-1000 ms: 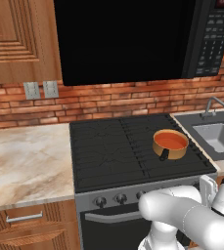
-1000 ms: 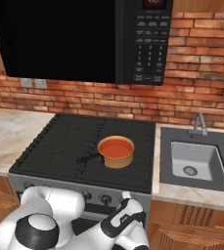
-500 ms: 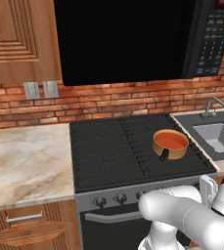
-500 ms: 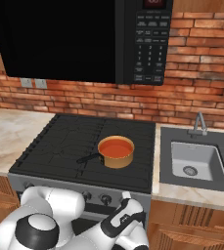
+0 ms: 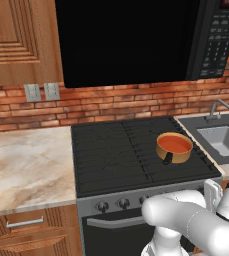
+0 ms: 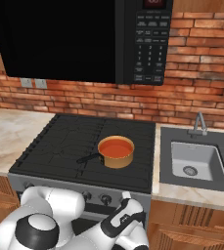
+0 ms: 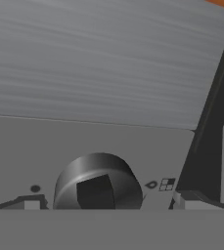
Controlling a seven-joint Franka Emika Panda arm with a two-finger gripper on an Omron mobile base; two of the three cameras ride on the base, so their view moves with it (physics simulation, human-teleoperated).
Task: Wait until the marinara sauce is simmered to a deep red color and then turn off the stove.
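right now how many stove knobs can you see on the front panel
3 in the left base view, in a row on the stove front panel: knobs at left, middle and right. The arm may hide more further right.

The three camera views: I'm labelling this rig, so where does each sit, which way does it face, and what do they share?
Left base view: behind the arm's left, looking down at the stove; white arm lower right.
Right base view: behind its right, over the same stove and sink; arm lower left.
Hand view: on the hand, close on a knob of the steel front panel; gripper open.
Both base views share the marinara sauce in its saucepan.
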